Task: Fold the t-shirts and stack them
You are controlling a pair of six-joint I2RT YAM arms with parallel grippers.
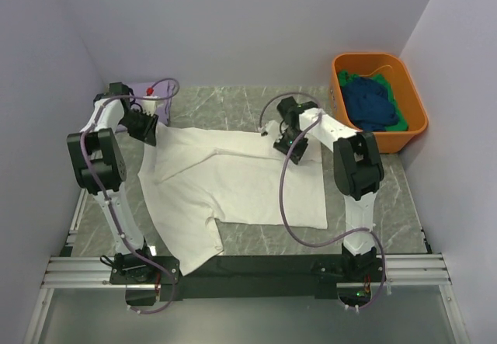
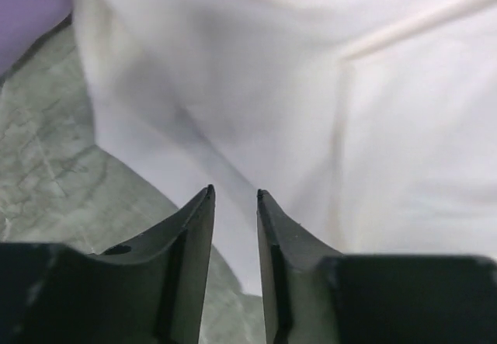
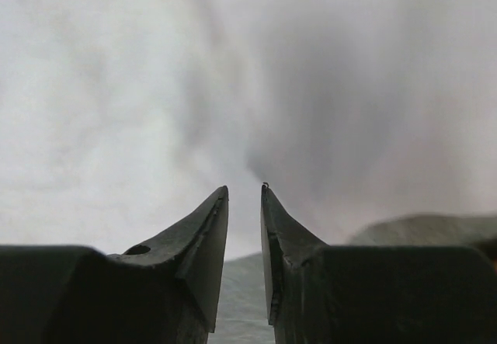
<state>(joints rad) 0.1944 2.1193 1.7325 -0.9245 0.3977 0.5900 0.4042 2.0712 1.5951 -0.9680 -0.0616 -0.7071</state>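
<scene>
the white t-shirt [image 1: 241, 189] lies spread mid-tabletop [image 1: 396, 204], with the left jaws at its 10 o'clock corner and the right jaws at 1 o'clock both narrowly apart, pinching nothing visible, so the first fold seems pending, needing both to clamp the far edge.

No lettering can be read on the white t-shirt [image 1: 233, 181] or orange tub [image 1: 386, 141].

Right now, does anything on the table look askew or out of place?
The large white cloth t-shirt lies crooked: a diagonal fold crosses its far left part, and its near left corner reaches onto the black base rail.
</scene>
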